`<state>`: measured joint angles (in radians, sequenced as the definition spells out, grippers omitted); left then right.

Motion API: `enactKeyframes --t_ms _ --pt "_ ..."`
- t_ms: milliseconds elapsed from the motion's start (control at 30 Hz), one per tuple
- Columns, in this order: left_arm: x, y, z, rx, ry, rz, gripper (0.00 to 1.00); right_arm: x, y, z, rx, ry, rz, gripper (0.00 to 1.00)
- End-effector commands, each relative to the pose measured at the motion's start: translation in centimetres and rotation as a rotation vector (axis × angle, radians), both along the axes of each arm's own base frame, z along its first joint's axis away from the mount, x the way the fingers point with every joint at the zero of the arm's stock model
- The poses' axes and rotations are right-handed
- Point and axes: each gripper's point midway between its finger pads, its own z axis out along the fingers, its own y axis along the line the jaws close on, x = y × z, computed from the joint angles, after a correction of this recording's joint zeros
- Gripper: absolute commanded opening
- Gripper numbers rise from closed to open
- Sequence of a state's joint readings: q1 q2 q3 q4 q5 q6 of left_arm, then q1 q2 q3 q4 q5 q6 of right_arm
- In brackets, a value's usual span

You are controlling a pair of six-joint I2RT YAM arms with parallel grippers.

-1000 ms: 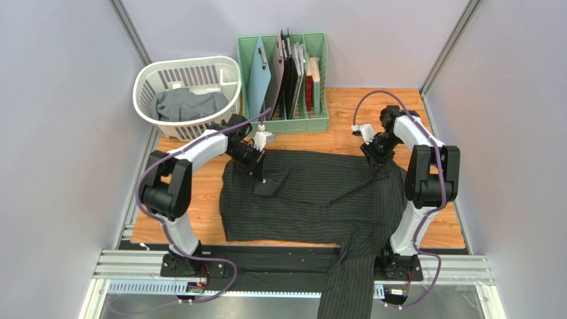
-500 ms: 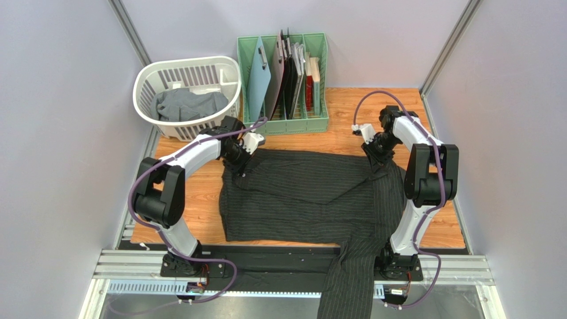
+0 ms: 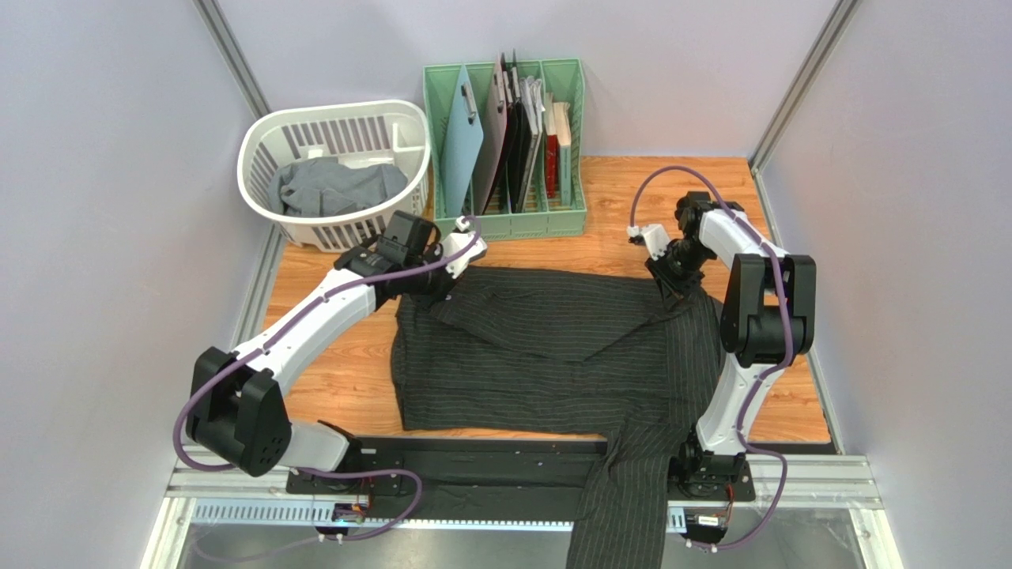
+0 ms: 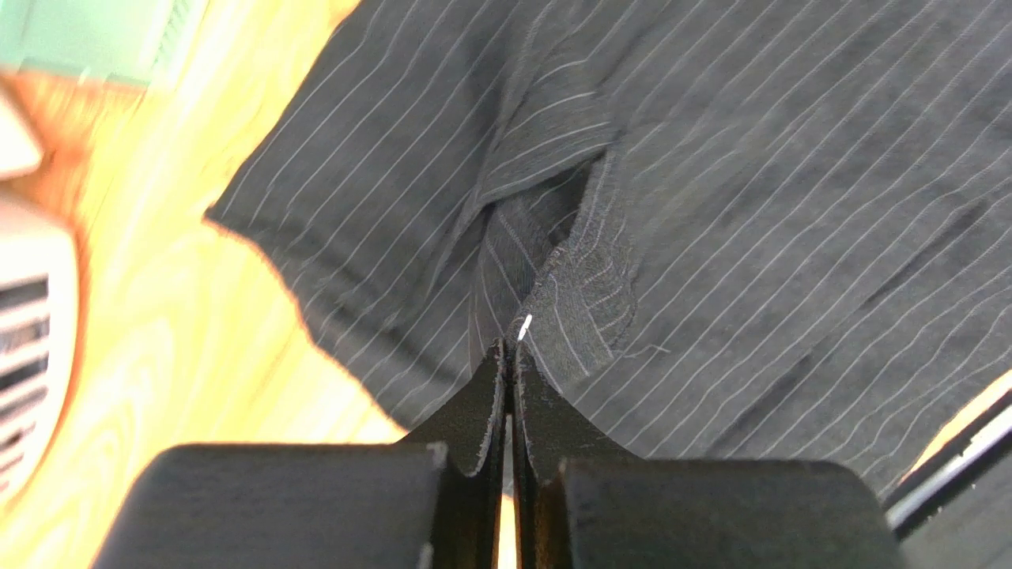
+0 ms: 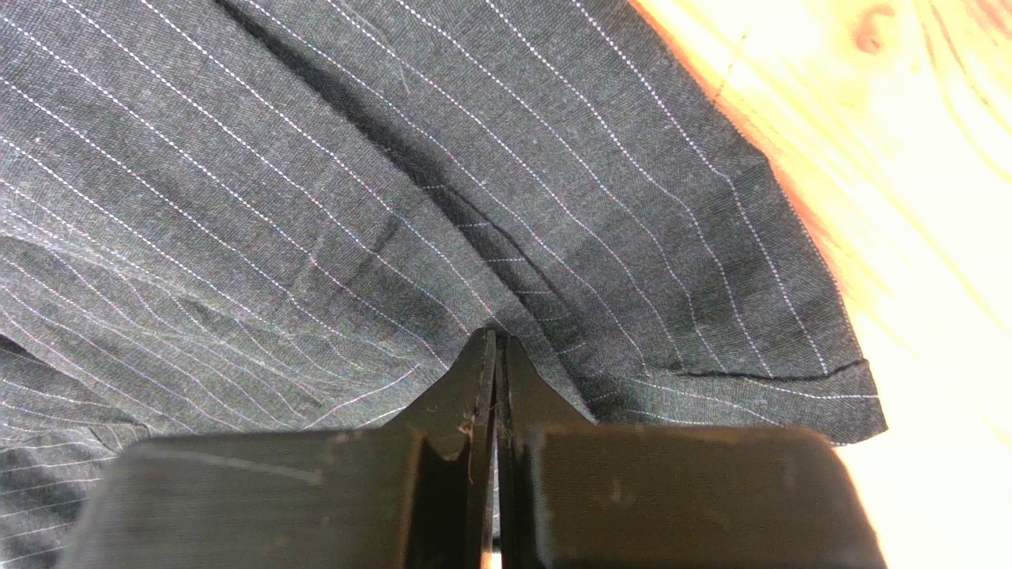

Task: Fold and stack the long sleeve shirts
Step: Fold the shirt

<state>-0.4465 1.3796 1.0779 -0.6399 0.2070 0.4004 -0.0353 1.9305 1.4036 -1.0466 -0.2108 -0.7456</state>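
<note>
Pinstriped shirt (image 3: 546, 344), pinched in wrist views, grey shirt (image 3: 333, 187) overhead

the top view looks down from above and behind the arm bases over the whole table (image 3: 618, 196). each wrist view looks along its own gripper, close over the black shirt (image 3: 546, 344): left gripper (image 4: 511, 362) toward the table's far left, right gripper (image 5: 493, 350) toward its far right. all three share that shirt.

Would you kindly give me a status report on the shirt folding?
Left gripper, right gripper: both shut on black pinstriped shirt, far edge. Shirt spread on table, sleeve hanging off near edge. Grey shirt in basket, nothing blocking.
</note>
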Motion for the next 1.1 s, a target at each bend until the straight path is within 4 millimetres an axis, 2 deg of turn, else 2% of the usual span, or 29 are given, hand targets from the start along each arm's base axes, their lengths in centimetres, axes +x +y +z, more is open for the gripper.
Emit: enactKeyframes --t_ms 0,100,133,233,367,500,567,600,633,700,733,767,800,867,967,1067 --pt "0.2 0.7 -2.1 0.074 -0.019 -0.008 0.0 0.5 -0.4 0.0 -0.024 -0.021 -0.003 0.0" --pt "-0.3 1.1 -5.5 0.135 0.053 -0.04 0.0 0.5 -0.4 0.1 -0.024 -0.02 -0.003 0.0" --pt "-1.0 1.3 -7.1 0.156 0.117 -0.05 0.0 0.5 -0.5 0.1 -0.026 -0.02 -0.001 0.0" --pt "-2.2 0.4 -8.5 0.124 0.212 -0.078 0.0 0.6 -0.7 0.3 -0.04 -0.024 0.007 0.0" --pt "-3.3 -2.6 -7.4 0.009 0.26 -0.147 0.0 0.3 -0.9 0.6 -0.044 -0.027 0.014 0.0" --pt "-4.6 -5.0 -6.3 -0.031 0.269 -0.233 0.0 0.5 -0.5 1.2 -0.026 -0.034 0.017 0.0" --pt "-5.4 -6.0 -5.7 -0.067 0.28 -0.293 0.11 0.5 -0.5 1.3 -0.026 -0.033 0.015 0.0" --pt "-5.7 -6.1 -5.1 -0.081 0.274 -0.312 0.27 0.6 -0.4 1.4 -0.026 -0.034 0.017 0.0" --pt "-5.7 -6.1 -4.9 -0.087 0.263 -0.322 0.33 0.6 -0.5 1.4 -0.026 -0.037 0.015 0.0" --pt "-4.5 -5.8 -4.0 -0.126 0.23 -0.283 0.48 0.6 -0.4 1.5 -0.024 -0.037 0.017 0.0" --pt "-3.2 -4.7 -3.9 -0.149 0.237 -0.222 0.5 0.6 -0.4 1.5 -0.023 -0.037 0.015 0.0" --pt "-2.3 -4.5 -3.3 -0.173 0.24 -0.188 0.5 0.6 -0.4 1.5 -0.021 -0.036 0.015 0.0" --pt "-1.6 -3.9 -4.2 -0.154 0.27 -0.151 0.53 0.6 -0.4 1.4 -0.021 -0.034 0.015 0.0" --pt "0.1 -3.0 -4.4 -0.133 0.263 -0.1 0.53 0.6 -0.4 1.4 -0.021 -0.035 0.017 0.0" --pt "1.3 -2.3 -5.7 -0.093 0.276 -0.037 0.53 0.7 -0.4 1.4 -0.018 -0.034 0.015 0.0" --pt "1.5 -2.1 -7.3 -0.065 0.325 -0.005 0.53 0.7 -0.3 1.5 -0.015 -0.037 0.014 0.0"
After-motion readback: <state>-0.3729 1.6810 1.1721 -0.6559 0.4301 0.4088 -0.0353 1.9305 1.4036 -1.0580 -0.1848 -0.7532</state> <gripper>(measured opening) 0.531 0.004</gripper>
